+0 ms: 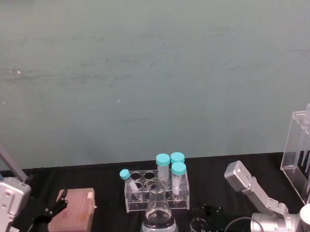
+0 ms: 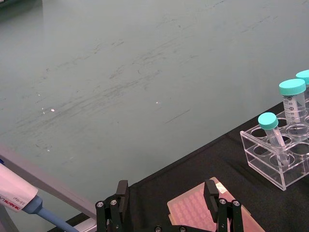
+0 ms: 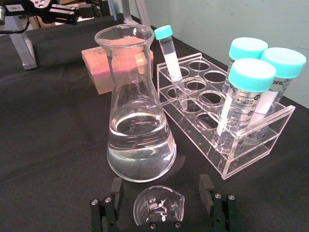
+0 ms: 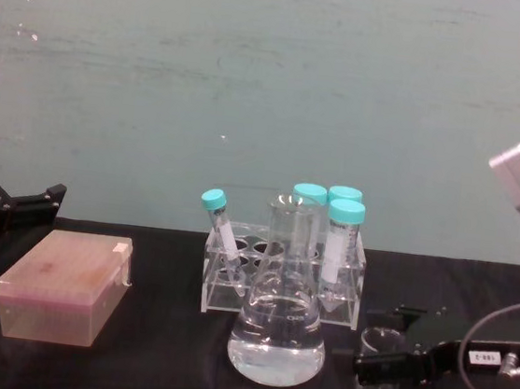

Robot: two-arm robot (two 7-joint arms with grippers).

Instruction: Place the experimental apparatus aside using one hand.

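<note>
I have the right gripper low at the bottom centre of its wrist view. Its fingers are spread either side of the beaker, with a gap on both sides. The beaker stands upright, mouth up, in the lower right of the chest view, just right of the flask, whose neck rises vertically. Behind both, the tube rack runs left to right, and its leftmost tube leans. My left gripper hangs open by the pink box.

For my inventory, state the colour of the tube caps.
The tube caps are turquoise, clearest in the right wrist view.
</note>
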